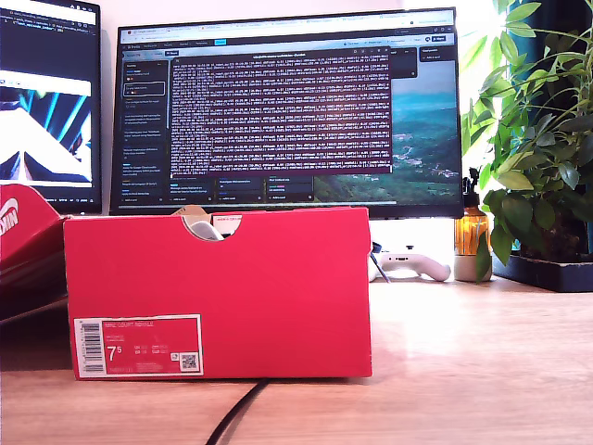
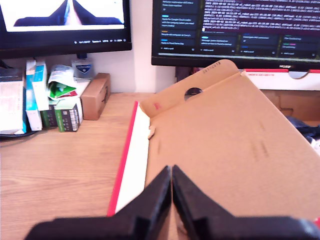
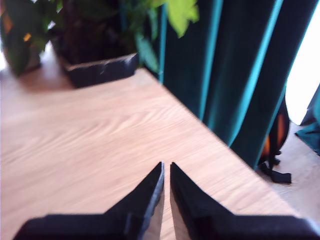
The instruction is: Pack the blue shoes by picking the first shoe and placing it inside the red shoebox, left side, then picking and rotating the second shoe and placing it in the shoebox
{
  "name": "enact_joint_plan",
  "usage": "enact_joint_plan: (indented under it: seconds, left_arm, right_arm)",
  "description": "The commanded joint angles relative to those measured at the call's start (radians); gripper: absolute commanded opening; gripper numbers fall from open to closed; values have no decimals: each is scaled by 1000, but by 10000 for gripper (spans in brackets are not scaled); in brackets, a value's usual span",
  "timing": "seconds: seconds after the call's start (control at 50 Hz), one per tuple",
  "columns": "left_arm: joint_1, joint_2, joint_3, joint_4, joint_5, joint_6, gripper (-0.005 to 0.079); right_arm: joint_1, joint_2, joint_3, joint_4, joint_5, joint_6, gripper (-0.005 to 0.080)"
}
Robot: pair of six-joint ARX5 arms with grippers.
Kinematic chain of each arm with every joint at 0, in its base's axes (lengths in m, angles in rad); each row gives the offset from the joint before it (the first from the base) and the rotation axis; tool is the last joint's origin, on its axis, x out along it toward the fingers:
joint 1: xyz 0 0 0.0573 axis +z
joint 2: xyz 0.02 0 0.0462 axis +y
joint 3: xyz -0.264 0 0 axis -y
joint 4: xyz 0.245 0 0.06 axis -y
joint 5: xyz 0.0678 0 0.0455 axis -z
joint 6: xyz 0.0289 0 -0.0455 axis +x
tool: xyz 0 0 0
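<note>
Both shoes seemingly packed: my first gripper (image 2: 171, 175) closed above the red shoebox (image 1: 218, 292) flap, my second gripper (image 3: 166, 172) closed over bare desk (image 3: 90, 150), only retreat left.

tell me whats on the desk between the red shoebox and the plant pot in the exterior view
In the exterior view, a white game controller and a small amber bottle stand between the red shoebox and the plant pot; nearer the camera the desk is bare.

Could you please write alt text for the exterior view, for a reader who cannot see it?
A red shoebox with a white 7.5 label stands on a wooden desk before a monitor. A potted plant fills the exterior view's right; no pincer shows.
</note>
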Motion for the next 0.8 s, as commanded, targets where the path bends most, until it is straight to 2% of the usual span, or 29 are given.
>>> enact_joint_plan:
  seconds: [0.0,0.16,0.38,0.58,0.78]
  left_arm:
    - [-6,2,-31,6,1,-3,-16]
    - [-15,2,-31,6,1,-3,-16]
    - [-18,2,-31,6,2,-6,-16]
    - [-18,1,-31,6,1,-6,-16]
    - [-18,-3,-31,6,0,-6,-16]
  right_arm:
    - [-28,-11,-29,-19,-11,21,-12]
    - [-65,-66,-29,-62,-135,20,-12]
    - [-70,-108,-29,-150,-143,54,-12]
    - [-47,-142,-25,-246,-248,100,-12]
    - [-47,-145,-21,-237,-230,103,-12]
